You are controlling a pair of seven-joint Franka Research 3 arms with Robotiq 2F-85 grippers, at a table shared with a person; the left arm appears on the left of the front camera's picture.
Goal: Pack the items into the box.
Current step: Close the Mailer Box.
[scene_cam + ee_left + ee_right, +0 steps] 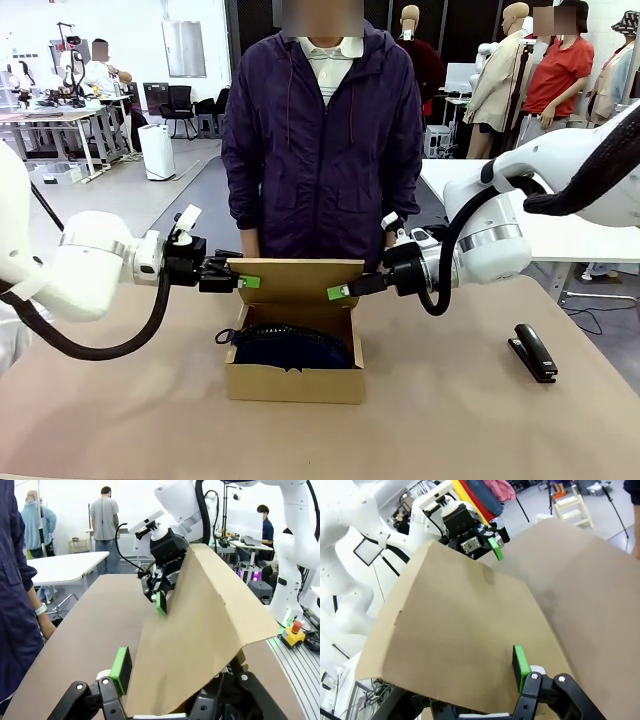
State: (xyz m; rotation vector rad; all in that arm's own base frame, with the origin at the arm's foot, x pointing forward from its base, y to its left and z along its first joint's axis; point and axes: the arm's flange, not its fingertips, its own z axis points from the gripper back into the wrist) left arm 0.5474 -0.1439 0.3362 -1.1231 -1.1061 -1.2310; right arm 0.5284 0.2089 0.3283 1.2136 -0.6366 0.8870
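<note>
Box (295,375) flap pinched by left tool (243,282) and right tool (340,292).

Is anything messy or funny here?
Nothing broken or spilled. The pouch bulges above the box rim, its black loop hanging over the left wall. Both grippers hold the flap upright. A stapler lies apart, right.
</note>
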